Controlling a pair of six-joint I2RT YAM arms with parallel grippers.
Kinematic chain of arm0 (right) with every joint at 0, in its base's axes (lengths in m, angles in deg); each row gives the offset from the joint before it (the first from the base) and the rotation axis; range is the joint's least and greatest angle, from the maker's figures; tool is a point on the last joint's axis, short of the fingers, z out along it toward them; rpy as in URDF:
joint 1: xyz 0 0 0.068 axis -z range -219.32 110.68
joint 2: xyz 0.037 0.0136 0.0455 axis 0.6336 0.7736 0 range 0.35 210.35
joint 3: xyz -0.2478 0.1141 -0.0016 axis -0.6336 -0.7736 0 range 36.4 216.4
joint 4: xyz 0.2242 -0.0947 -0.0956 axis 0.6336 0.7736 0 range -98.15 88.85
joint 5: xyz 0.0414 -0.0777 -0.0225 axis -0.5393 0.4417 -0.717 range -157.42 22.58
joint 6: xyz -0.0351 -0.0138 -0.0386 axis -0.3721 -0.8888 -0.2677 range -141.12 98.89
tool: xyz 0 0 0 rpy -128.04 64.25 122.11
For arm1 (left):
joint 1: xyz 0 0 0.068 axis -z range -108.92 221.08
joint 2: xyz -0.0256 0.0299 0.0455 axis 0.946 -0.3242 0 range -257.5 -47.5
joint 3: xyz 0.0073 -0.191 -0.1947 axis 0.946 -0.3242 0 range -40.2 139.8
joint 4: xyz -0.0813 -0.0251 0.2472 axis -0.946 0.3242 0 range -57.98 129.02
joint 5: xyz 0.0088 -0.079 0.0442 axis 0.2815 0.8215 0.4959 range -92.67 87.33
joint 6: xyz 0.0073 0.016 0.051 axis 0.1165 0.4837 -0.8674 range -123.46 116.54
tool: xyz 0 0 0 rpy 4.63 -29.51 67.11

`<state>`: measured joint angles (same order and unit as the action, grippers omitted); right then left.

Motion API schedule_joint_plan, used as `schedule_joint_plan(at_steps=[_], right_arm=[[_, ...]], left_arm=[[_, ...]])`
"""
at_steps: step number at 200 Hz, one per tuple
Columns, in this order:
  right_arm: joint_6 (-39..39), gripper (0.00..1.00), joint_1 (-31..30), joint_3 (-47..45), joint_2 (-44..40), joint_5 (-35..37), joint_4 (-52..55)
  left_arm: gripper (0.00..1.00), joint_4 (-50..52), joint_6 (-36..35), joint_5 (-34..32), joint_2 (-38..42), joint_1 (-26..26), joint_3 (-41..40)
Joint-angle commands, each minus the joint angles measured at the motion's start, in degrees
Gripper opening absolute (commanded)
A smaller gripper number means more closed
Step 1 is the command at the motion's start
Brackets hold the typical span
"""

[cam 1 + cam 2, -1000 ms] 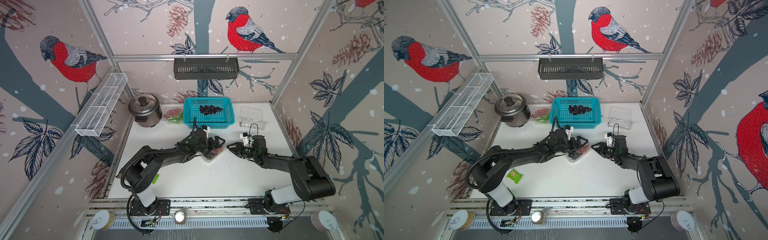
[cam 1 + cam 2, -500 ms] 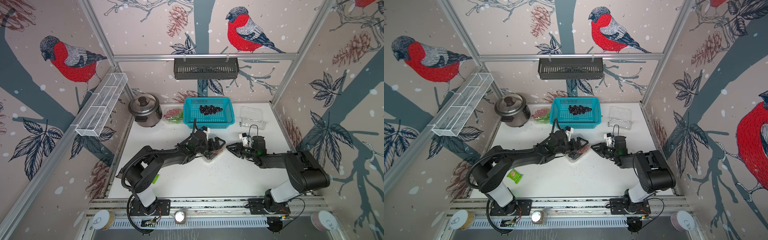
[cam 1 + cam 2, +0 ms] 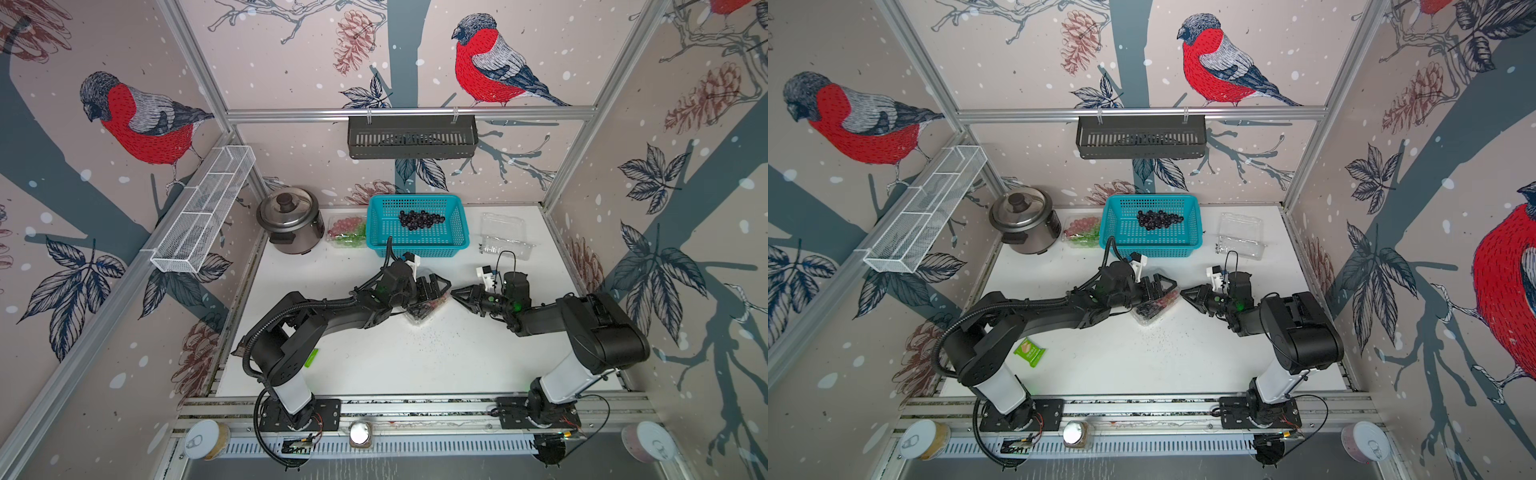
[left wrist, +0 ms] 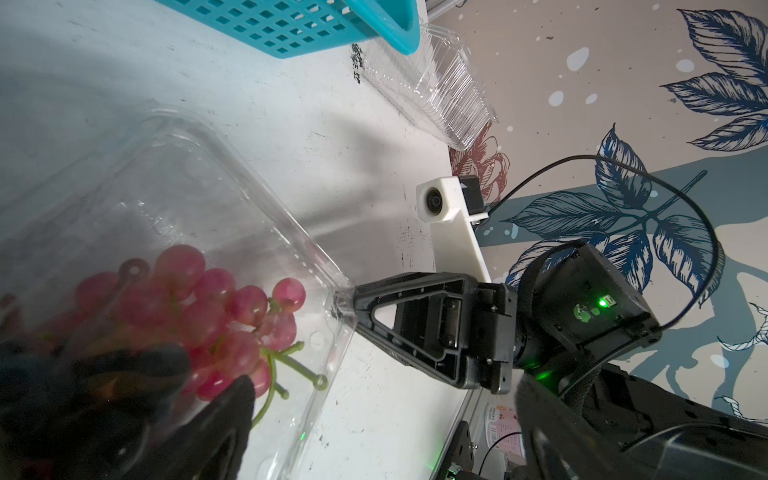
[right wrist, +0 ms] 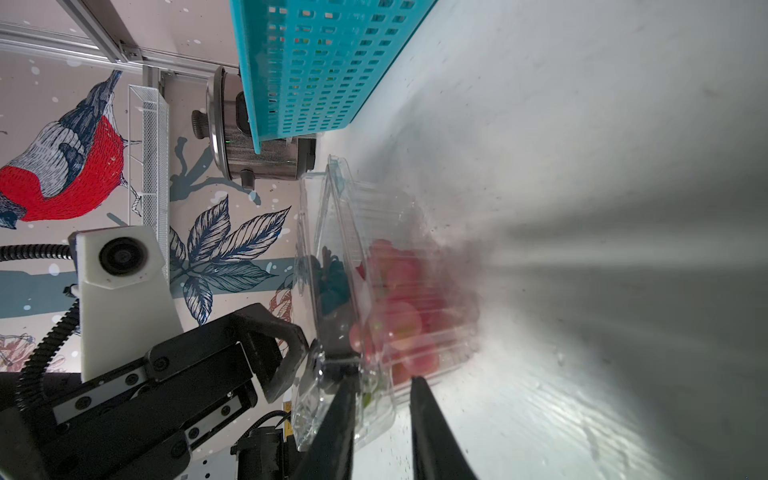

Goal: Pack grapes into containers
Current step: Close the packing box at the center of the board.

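Basket (image 3: 417, 249), cooker (image 3: 291, 220) behind. Punnet (image 4: 216, 183) of red grapes (image 4: 208, 307): left gripper (image 3: 441, 289) spread at lid; right gripper (image 3: 456, 293) narrowly apart astride corner.

This looks like a robot test cell, probably in a lab. Bare aluminium framing (image 3: 407, 111) holds bird-print wall panels (image 3: 145, 120) around a white tabletop (image 3: 415, 357) with a rice cooker (image 3: 291, 220).
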<state>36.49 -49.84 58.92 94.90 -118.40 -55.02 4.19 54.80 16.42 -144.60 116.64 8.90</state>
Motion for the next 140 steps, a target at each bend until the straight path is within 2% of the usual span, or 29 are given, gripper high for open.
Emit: schedule_joint_plan(at_steps=[1,82,140], right_arm=[[1.4,0.23,0.0,0.0,0.6,-1.1,-3.4],[7.8,0.21,0.5,-1.3,3.3,-2.7,-12.7],[9.8,0.23,0.9,-1.0,4.6,-2.9,-14.4]], left_arm=[[0.97,0.1,0.4,-0.4,0.0,0.1,0.0],[0.97,0.6,0.3,-0.6,0.2,0.1,-0.3],[0.97,0.8,0.2,-0.8,0.5,0.1,-0.4]])
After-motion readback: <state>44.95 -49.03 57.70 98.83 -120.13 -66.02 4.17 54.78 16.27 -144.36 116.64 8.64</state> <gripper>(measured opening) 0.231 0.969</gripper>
